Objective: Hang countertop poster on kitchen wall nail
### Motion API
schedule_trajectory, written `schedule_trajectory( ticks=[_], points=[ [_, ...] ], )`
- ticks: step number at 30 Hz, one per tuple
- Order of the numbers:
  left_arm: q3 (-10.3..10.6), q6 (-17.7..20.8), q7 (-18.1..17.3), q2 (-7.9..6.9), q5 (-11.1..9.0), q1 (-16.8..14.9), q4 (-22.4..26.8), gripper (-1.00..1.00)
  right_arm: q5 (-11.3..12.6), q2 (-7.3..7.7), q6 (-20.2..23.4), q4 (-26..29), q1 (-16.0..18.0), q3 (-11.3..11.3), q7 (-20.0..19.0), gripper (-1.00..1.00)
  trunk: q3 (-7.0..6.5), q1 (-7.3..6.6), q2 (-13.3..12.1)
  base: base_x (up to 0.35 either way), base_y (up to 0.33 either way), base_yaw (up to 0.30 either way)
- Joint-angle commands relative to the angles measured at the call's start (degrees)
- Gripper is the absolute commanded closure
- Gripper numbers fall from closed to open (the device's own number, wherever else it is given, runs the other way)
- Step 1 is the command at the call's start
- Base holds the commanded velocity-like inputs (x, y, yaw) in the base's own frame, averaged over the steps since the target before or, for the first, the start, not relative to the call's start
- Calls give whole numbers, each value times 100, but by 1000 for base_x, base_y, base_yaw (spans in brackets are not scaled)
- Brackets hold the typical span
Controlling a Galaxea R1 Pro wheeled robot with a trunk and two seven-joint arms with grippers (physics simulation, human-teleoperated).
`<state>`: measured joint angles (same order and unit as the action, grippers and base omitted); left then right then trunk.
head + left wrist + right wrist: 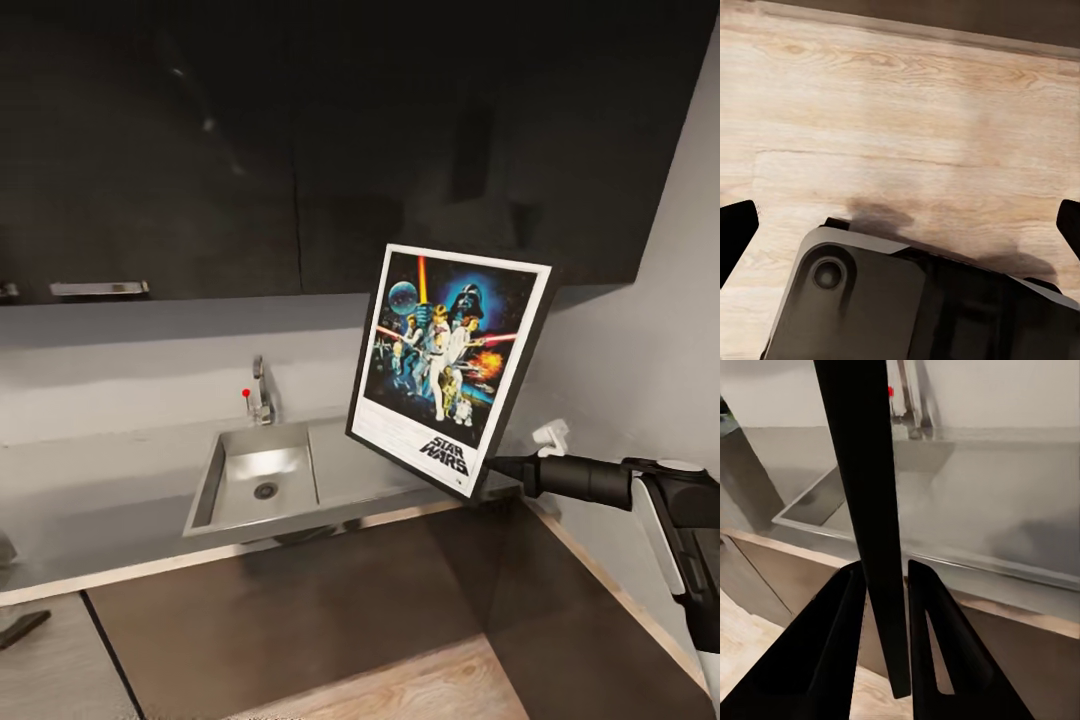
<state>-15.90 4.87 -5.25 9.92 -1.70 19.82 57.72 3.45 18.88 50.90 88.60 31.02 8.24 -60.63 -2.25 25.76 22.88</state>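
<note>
The right end effector clamps its 2 black fingers on the tilted, black-framed Star Wars poster, lifted above the glossy grey desk beside the steel sink.

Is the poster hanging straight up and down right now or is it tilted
Tilted. The poster leans clockwise, lifted off the kitchen countertop, pinched at its lower right edge by the right end effector.

Posters: one poster
Sinks: one sink
Faucets: one faucet
Desks: one desk
Grippers: two, right gripper and left gripper
Fingers: two fingers per gripper
</note>
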Motion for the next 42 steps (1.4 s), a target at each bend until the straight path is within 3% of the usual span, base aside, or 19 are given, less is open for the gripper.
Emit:
schedule_trajectory(
  ticks=[1, 7, 27, 32, 36, 39, 42],
  points=[
    [-26, 44, -46, 8, -19, 2, 12, -100, 44, 2, 60, 0, 0, 0, -3, 100, -2, 2, 4, 0, 5, 288],
    [-176, 41, -60, 8, -189, 4, 11, -100, 23, 2, 60, 0, 0, -291, -2, 100, -16, 2, 4, 0, 167, 289],
    [-205, 49, -68, 8, -237, 3, 11, -100, 20, 2, 48, 0, 0, -355, 10, 100, -63, 2, 4, 0, 314, 289],
    [-211, 50, -72, 8, -238, 3, 11, -100, 21, 2, -278, 0, 0, -392, -4, 100, -75, 2, 4, 0, 340, 289],
    [-211, 49, -73, 8, -237, 3, 11, -100, -7, 11, -473, 0, 0, -733, 10, 100, -85, 2, 4, 0, 340, 289],
    [-216, 49, -67, 8, -235, 4, 11, -100, -276, 7, -534, 0, 0, -982, 103, 100, -92, 2, 4, 0, 340, 289],
    [-219, 49, -65, 8, -280, 2, 11, -100, -461, 8, -550, 0, 0, -1080, 147, 100, -96, 2, 4, 0, 340, 161]
  ],
)
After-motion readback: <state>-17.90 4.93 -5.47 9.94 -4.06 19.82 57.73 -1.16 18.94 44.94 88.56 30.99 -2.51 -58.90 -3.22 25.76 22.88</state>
